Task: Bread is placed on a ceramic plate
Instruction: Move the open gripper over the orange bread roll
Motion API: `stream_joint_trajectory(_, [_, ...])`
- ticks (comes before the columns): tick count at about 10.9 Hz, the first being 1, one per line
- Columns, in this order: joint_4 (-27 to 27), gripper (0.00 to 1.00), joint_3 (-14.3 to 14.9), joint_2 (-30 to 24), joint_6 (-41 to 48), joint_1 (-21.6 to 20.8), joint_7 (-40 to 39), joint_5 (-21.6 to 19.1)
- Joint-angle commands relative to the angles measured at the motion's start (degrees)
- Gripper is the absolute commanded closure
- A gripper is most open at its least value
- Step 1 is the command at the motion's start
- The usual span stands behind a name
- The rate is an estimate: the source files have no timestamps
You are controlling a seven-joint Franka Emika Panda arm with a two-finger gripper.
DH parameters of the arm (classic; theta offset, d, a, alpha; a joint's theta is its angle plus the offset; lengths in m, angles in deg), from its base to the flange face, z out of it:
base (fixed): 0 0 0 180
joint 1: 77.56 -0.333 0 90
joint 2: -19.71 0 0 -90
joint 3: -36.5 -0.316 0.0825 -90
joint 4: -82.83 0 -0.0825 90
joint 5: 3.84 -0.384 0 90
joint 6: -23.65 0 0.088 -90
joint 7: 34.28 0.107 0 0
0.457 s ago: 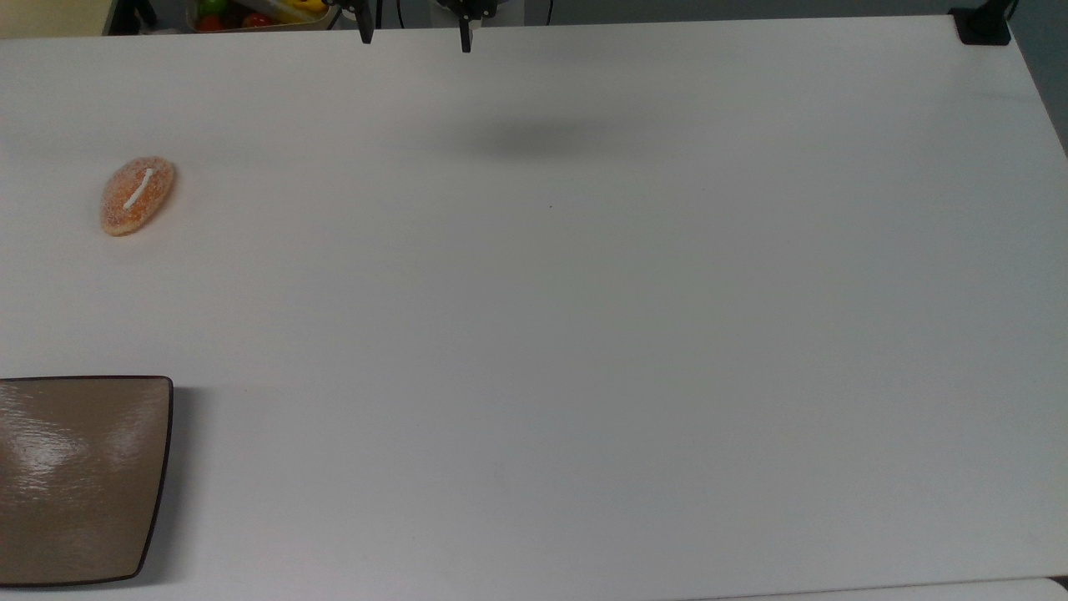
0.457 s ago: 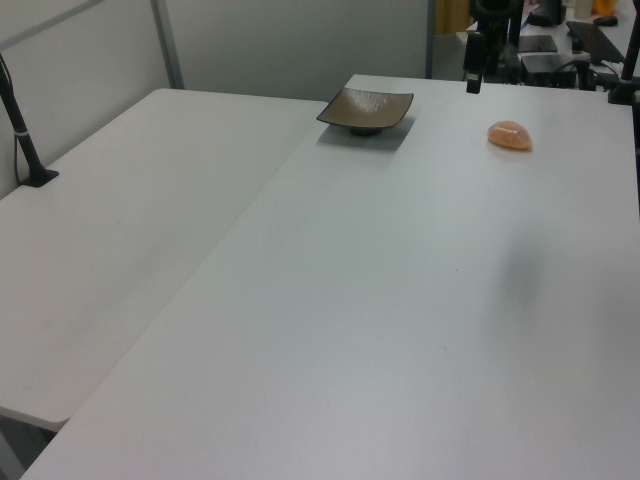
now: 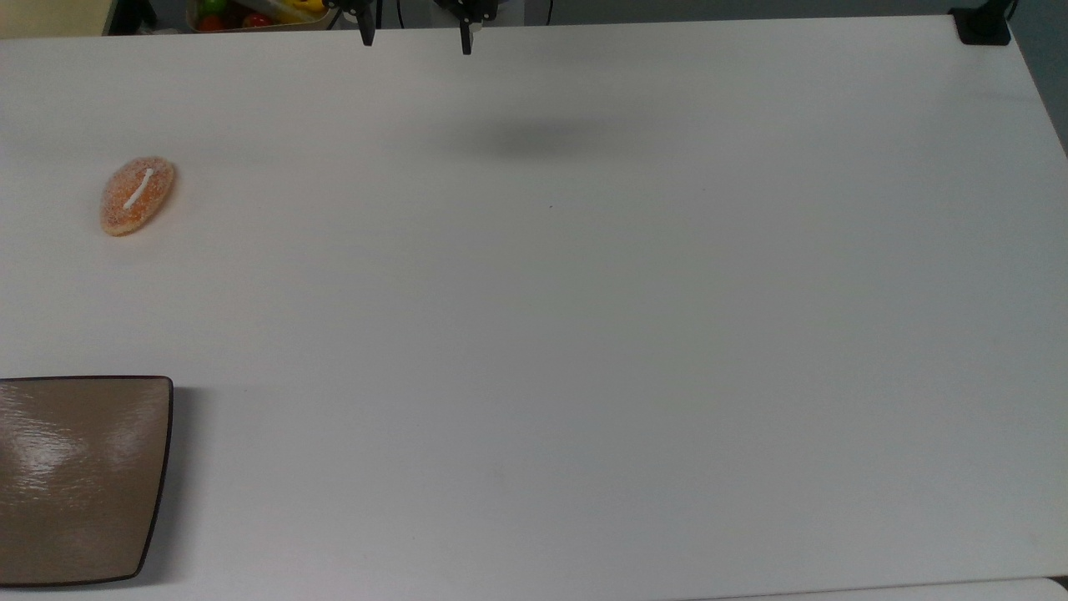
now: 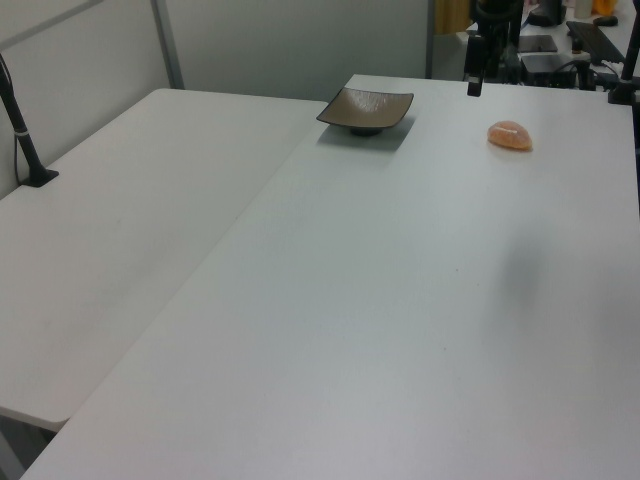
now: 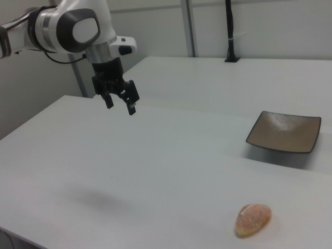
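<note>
Claw [image 5: 121, 102] spread, high above table [image 5: 155, 171], bread [image 5: 252, 219] well apart

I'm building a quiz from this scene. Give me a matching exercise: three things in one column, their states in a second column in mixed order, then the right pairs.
Things:
1. bread
2. ceramic plate
3. gripper

States:
A. held in the air above the table, jaws apart with nothing between them
B. glossy tan-brown, dark rim, nothing on it
C. lying on the white table, white stripe up, apart from the other dish

Pairs: 1-C, 2-B, 3-A
</note>
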Motion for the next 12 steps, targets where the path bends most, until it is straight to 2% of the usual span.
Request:
stream_joint_trajectory(1, [0.0,0.0,0.7,-0.5,1.7,-0.4,-1.3,-0.9])
stream_joint_trajectory(5, [-0.1,0.0,1.4,-0.6,1.1,1.7,-2.2,1.0])
stream_joint_trajectory(7, [-1.0,0.0,2.5,-0.6,1.2,4.0,-7.4,3.0])
stream_joint_trajectory(9, [-1.8,0.0,5.7,-0.4,-0.8,4.6,-11.5,5.1])
stream_joint_trajectory(12, [-4.6,0.0,10.7,1.7,-10.3,7.6,-17.7,6.0])
